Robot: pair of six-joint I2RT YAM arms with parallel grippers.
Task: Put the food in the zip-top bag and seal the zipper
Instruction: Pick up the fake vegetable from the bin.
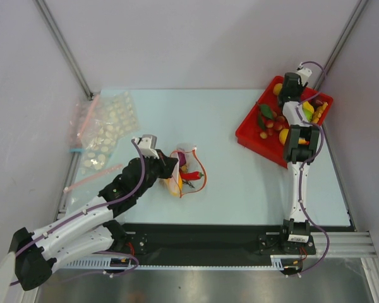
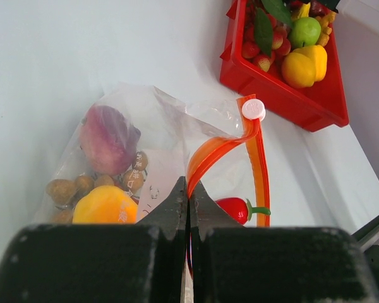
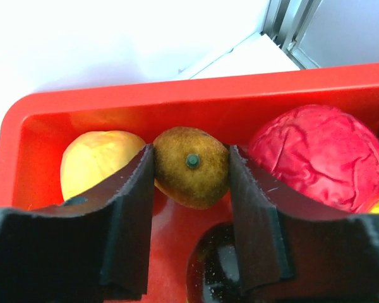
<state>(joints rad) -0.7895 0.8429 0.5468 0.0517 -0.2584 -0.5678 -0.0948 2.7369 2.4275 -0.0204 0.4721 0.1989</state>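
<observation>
A pale worktop (image 1: 240, 189) lies between grey walls, with the two arms bolted at its near edge.

Nearest, the left pincer (image 2: 188, 189) is clamped shut on the mouth edge of the zip-top bag (image 2: 170, 126), right where the red-orange zipper (image 2: 208, 154) begins. The strip curls upward and away to one white round tab (image 2: 253, 109). The bag lies on the worktop left of centre, its mouth gaping. Four things show through the plastic: one purple piece (image 2: 107, 139), one orange-yellow piece (image 2: 104, 205), one red chili (image 2: 237, 208) and one cluster of brown nuts (image 2: 82, 184). The film blurs the nuts too much to count them.

Farther off to the right, one red tray (image 2: 265, 85) holds the remaining food, heaped and partly behind the right arm. The right pincer (image 3: 191, 154) reaches into it, its two pads pressed against both sides of one brown fruit (image 3: 191, 180). One yellow fruit (image 3: 95, 158) sits to its left and one crinkled red ball (image 3: 316, 154) to its right. A dark glossy shape (image 3: 218, 271) below is cut off.

At the far left, a pile of dotted bags (image 1: 107, 132) overlaps, so its count is unclear.
</observation>
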